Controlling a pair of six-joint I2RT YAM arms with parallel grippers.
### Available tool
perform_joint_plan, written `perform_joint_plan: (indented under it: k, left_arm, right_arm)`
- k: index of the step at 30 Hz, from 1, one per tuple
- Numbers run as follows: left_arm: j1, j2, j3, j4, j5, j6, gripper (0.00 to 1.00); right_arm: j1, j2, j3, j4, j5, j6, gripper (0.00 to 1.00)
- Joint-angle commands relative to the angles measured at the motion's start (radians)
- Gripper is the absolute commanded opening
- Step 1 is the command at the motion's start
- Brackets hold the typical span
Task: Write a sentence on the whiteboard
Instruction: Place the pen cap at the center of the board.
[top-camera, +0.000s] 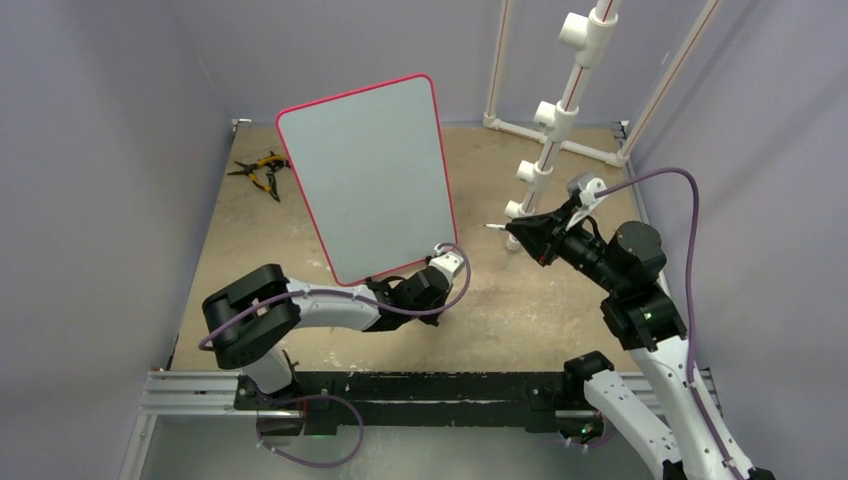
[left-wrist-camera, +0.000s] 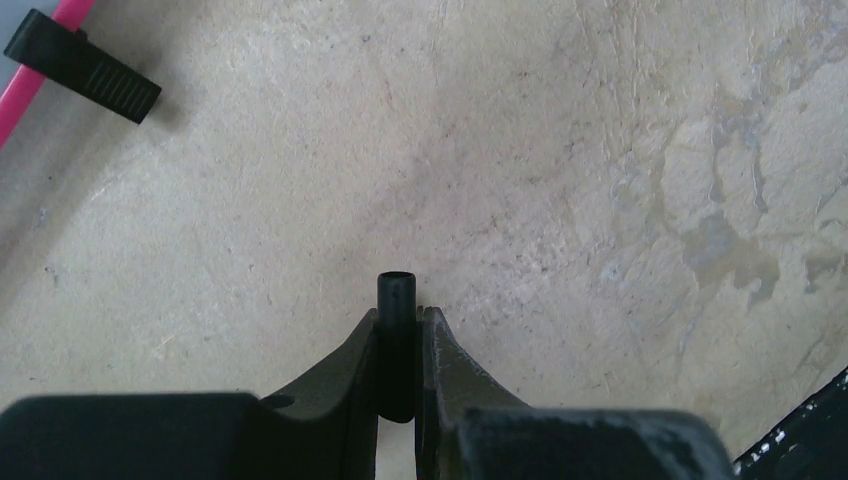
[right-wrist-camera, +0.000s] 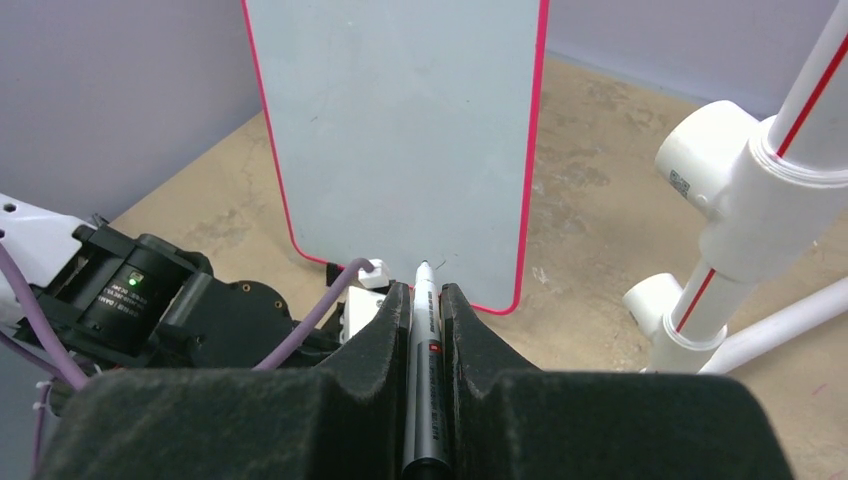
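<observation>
1. The step in hand, as I read it, is setting the marker's cap down on the surface with my left hand. The whiteboard stands upright left of centre on the surface, its face turned to my arms. I see no lettering on it, so the sentence is not yet begun
2. My right hand is pressed together on a marker, pinching the barrel. The bare tip pokes out ahead of the fingers and is aimed at the board's lower edge
3. In the top view that tip sits off the board's right rim, near it but apart, and nothing touches the face
4. My left hand is pressed together on a short black tube, which I take for the marker's cap, though I cannot be sure. The hand sits low, just beside the board's near bottom corner. Its own camera shows one black foot of the board off to the upper left, apart from the fingers, so I judge this hand is not holding the board
5. Next, in my judgement, I should open the left hand to let go of the cap on the surface, and keep the right hand still. The board looks free-standing, so a hard push could tip or slide it
6. The white pipe frame stands close beyond the right arm, so I'd mind the room there
</observation>
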Motion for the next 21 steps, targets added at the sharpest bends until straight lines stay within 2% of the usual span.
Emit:
perform_joint_plan:
  k: [1, 8, 14, 17, 21]
  left_arm:
    - [-0.013, 0.037, 0.053, 0.034, -0.030, -0.027, 0.02]
    - [-0.014, 0.029, 0.051, 0.040, -0.013, -0.022, 0.32]
    - [-0.010, -0.056, 0.051, 0.032, 0.006, -0.010, 0.55]
    - [-0.003, -0.111, 0.071, 0.001, 0.023, 0.009, 0.61]
    - [0.016, -0.208, 0.128, -0.091, 0.044, 0.060, 0.64]
  right_arm:
    - [0.001, -0.007, -0.008, 0.057, 0.037, -0.002, 0.00]
    - [0.001, -0.011, -0.019, 0.074, 0.042, -0.003, 0.00]
    - [0.001, -0.008, -0.022, 0.086, 0.038, -0.003, 0.00]
    - [0.001, -0.004, -0.023, 0.092, 0.037, -0.003, 0.00]
    - [0.001, -0.006, -0.022, 0.101, 0.036, 0.000, 0.00]
